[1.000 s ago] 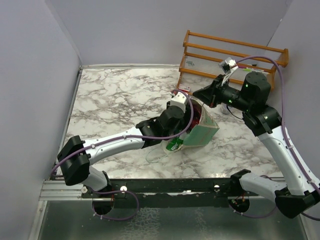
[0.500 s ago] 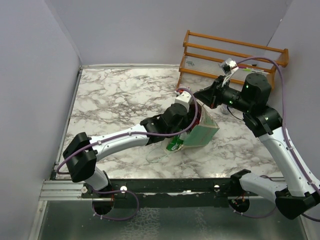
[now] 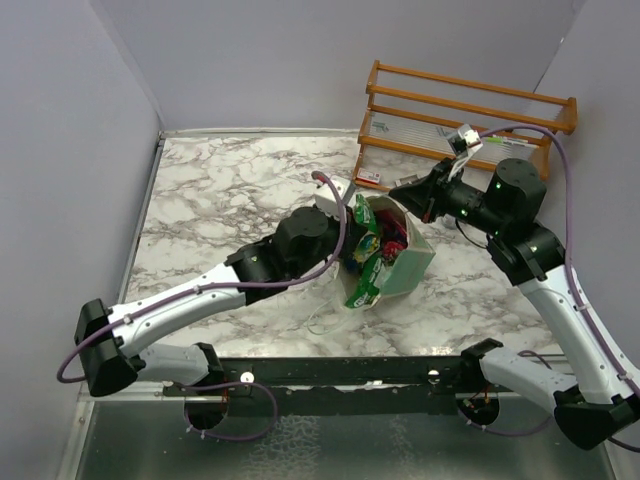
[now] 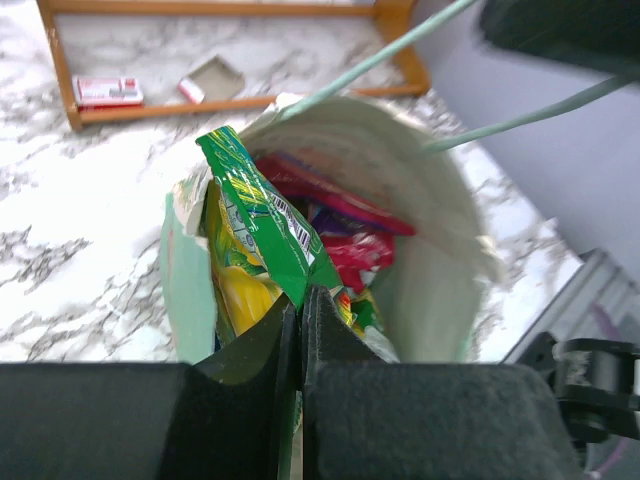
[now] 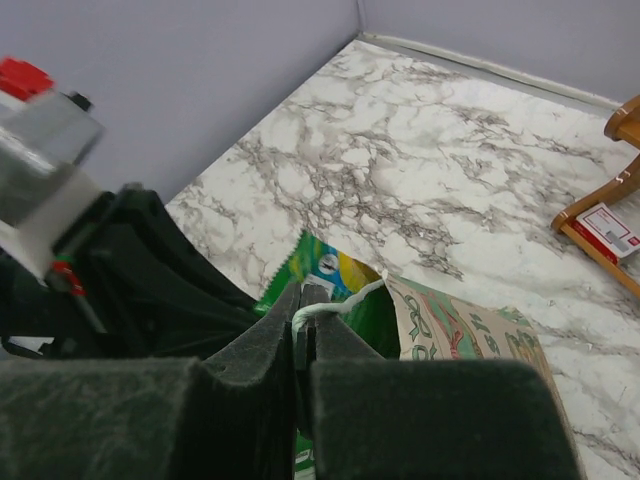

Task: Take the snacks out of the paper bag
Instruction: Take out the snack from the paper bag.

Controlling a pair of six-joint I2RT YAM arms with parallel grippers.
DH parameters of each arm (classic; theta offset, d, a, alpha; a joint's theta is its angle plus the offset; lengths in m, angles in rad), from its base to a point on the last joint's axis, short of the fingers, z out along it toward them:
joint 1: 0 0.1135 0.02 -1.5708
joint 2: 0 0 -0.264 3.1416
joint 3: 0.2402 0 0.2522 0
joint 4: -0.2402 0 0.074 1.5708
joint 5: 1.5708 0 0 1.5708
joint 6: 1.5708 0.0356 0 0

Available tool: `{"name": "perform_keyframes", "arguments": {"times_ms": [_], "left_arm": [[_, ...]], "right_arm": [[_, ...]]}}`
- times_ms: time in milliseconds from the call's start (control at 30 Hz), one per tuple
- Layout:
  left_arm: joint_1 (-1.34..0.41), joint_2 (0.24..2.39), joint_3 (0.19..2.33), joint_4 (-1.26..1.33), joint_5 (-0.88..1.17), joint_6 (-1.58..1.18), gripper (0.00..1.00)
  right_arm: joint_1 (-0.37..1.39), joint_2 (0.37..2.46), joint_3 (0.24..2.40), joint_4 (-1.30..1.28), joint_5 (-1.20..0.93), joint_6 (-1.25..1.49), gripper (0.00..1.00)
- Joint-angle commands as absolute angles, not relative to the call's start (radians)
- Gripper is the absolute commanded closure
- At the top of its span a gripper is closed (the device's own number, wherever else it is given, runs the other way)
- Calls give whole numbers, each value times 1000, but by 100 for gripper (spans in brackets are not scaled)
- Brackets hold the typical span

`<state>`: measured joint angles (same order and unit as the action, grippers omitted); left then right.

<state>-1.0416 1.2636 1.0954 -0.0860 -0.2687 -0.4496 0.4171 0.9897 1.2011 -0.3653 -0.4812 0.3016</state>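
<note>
The pale mint paper bag leans on the marble with its mouth toward the left arm, and its white inside faces the left wrist camera. My left gripper is shut on the lower corner of a green snack packet, which rises out of the mouth. Red-pink and yellow packets lie inside. Another green packet pokes out at the bag's lower edge. My right gripper is shut on the white cord handle, above the printed side.
A wooden slatted rack stands at the back right, with white-and-red cards on the table under it. The second cord handle trails on the marble near the front edge. Grey walls close in left, back and right.
My left gripper has shut on the green packet inside the bag and drawn back left, pulling it up out of the mouth. The right gripper still holds the handle.
</note>
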Motion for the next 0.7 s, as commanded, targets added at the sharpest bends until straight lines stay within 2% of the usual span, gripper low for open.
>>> {"name": "perform_keyframes", "arguments": {"times_ms": [0, 267, 400, 533, 667], "left_arm": [[-1036, 1151, 1103, 24, -237, -425, 100], [-1036, 978, 1128, 4, -95, -289, 100], [-1036, 869, 1150, -42, -117, -194, 100], [-1035, 798, 1190, -119, -279, -120, 100], [-1037, 808, 1230, -238, -617, -101, 100]], "right_arm": [[419, 955, 1198, -284, -454, 315, 99], [419, 946, 1189, -279, -445, 309, 98], [419, 939, 1182, -279, -442, 305, 98], [419, 935, 1177, -279, -441, 301, 99], [419, 932, 1174, -278, -439, 299, 98]]}}
